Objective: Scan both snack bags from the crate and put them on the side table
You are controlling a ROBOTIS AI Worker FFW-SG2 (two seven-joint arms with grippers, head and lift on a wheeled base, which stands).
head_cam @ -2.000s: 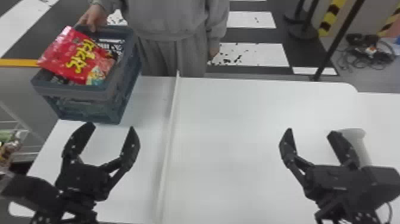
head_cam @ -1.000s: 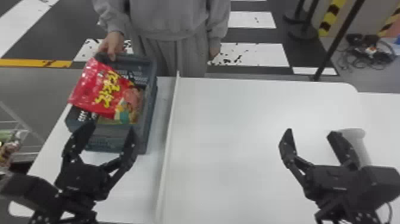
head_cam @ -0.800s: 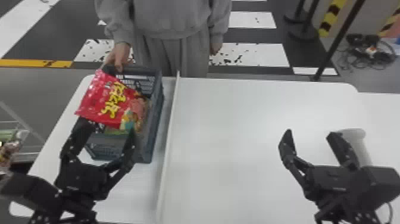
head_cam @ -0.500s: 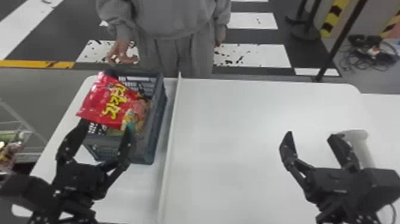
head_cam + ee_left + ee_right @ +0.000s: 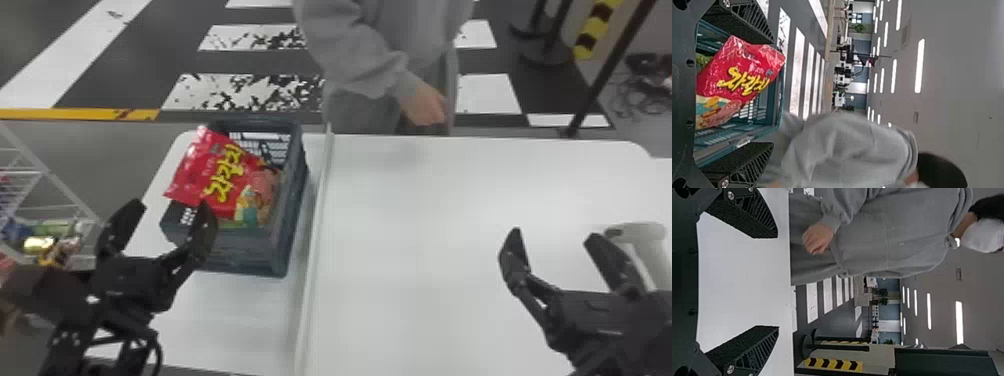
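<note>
Lying at a slant across the crate (image 5: 235, 255), the red snack bag (image 5: 212, 175) covers part of its left rim, and the crate sits on the desk (image 5: 450, 250) left of the pale divider (image 5: 312, 240). The bag is just beyond the left tool (image 5: 171, 204), which is spread wide with nothing in its grip; its inner finger overlaps the bag's near edge in the head view. Well apart to the right, the right tool (image 5: 555, 233) is also spread and empty, over the desk.
</note>
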